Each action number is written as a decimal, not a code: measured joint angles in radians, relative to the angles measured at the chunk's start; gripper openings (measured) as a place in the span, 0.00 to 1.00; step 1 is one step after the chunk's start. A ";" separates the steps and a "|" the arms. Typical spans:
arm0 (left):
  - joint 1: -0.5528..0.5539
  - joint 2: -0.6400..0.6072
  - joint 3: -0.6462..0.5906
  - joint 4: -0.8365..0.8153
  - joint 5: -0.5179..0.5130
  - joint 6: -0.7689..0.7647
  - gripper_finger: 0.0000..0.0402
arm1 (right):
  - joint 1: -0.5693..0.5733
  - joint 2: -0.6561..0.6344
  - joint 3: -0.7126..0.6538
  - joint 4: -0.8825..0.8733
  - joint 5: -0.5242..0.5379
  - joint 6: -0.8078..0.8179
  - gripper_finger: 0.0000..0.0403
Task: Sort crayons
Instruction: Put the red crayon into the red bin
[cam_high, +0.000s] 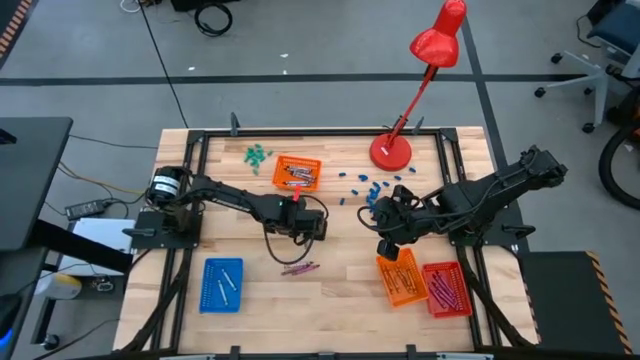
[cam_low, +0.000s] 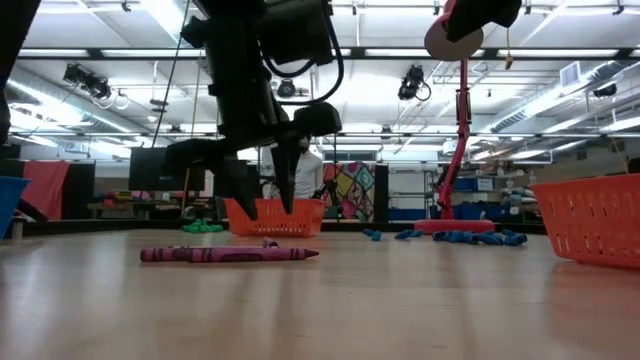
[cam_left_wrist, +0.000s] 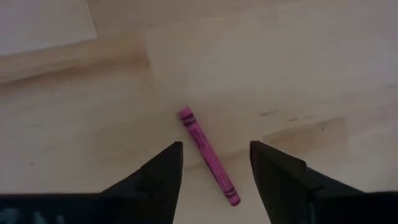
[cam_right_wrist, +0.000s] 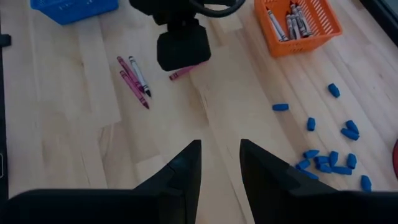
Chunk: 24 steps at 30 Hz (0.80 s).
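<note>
A magenta crayon (cam_left_wrist: 208, 155) lies flat on the wooden table, and in the right wrist view the crayon (cam_right_wrist: 182, 74) peeks out from under the left hand. My left gripper (cam_left_wrist: 216, 148) (cam_high: 300, 222) points down over it, open, one finger on each side, touching nothing. A few more crayons (cam_high: 300, 268) (cam_right_wrist: 134, 78) lie loose nearer the front edge. My right gripper (cam_right_wrist: 220, 155) (cam_high: 389, 243) hovers open and empty over the table's right half.
An orange tray (cam_high: 297, 172) with crayons stands at the back and a blue tray (cam_high: 222, 284) at front left. Another orange tray (cam_high: 400, 280) and a red tray (cam_high: 446, 288) stand at front right. A red lamp (cam_high: 391, 150), blue pieces (cam_high: 375, 190) and green pieces (cam_high: 258, 155) lie far back.
</note>
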<state>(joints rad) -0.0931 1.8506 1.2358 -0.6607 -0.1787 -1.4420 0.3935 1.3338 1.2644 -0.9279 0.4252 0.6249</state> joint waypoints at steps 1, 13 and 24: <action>0.003 0.010 0.001 0.006 0.000 0.003 0.50 | 0.000 0.000 0.000 0.000 0.000 0.000 0.28; -0.016 0.120 0.009 0.036 0.074 0.035 0.47 | -0.003 0.000 0.000 0.010 0.002 -0.008 0.28; -0.022 0.122 0.004 0.004 0.075 0.209 0.07 | -0.003 0.000 0.000 0.007 0.001 -0.008 0.28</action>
<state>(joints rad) -0.1154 1.9729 1.2396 -0.6566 -0.1033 -1.2330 0.3908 1.3334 1.2641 -0.9206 0.4263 0.6174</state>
